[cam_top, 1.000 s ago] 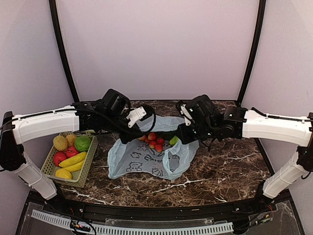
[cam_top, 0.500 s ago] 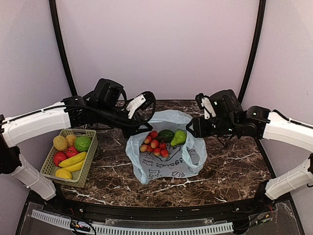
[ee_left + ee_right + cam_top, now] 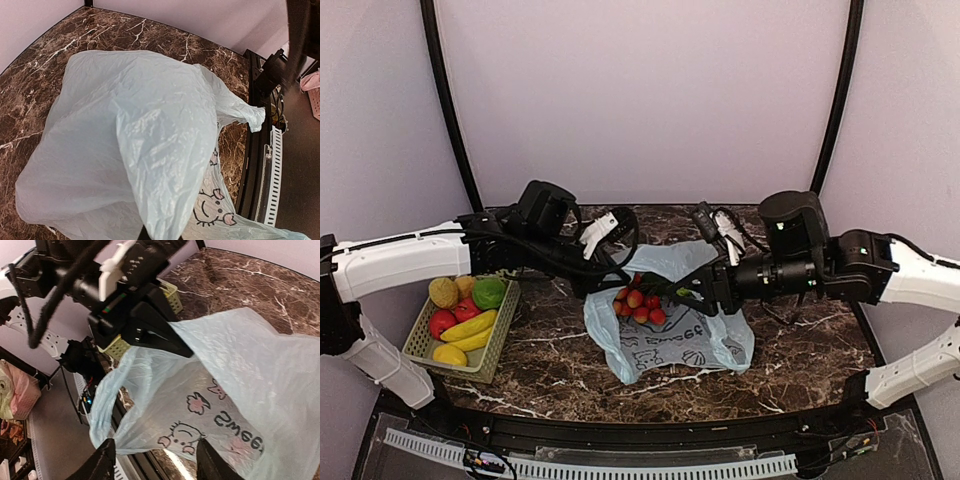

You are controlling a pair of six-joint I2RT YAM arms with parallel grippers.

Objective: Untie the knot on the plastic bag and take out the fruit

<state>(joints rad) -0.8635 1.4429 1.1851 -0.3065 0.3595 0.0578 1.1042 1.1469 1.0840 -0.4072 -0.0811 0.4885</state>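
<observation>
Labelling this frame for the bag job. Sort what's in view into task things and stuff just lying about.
Job in hand:
- plastic bag
- small red fruits at its open mouth
- left gripper, shut on the bag
- right gripper, open

Lying about:
- basket at the left
- bananas in it
- red apples in it

A: Where's the bag [image 3: 670, 340]?
B: Middle of the counter [image 3: 800, 350], fruit [image 3: 638, 301] on its back left part.
A: And the basket [image 3: 507, 322]?
B: Well left of it, by the counter's edge.
</observation>
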